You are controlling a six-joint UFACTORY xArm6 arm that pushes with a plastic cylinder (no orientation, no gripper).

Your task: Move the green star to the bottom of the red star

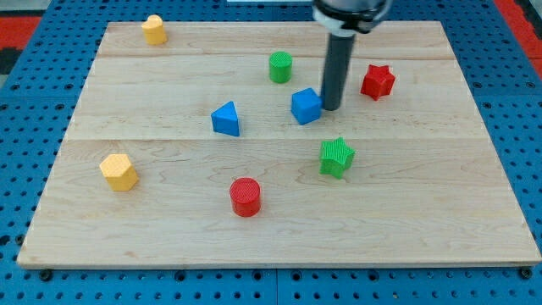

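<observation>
At board centre, my tip (pixel 331 108), a bare rod with no pincer, touches the blue cube (pixel 306 106); green star (pixel 336 157), at seven o'clock of the red star (pixel 378 81), unmoved.

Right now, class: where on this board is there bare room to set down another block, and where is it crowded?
Bare wood runs along the view's bottom edge below the red cylinder, and down the view's right beyond the green star. It is crowded mid-board: my tip sits beside the blue cube, near the red star.
</observation>
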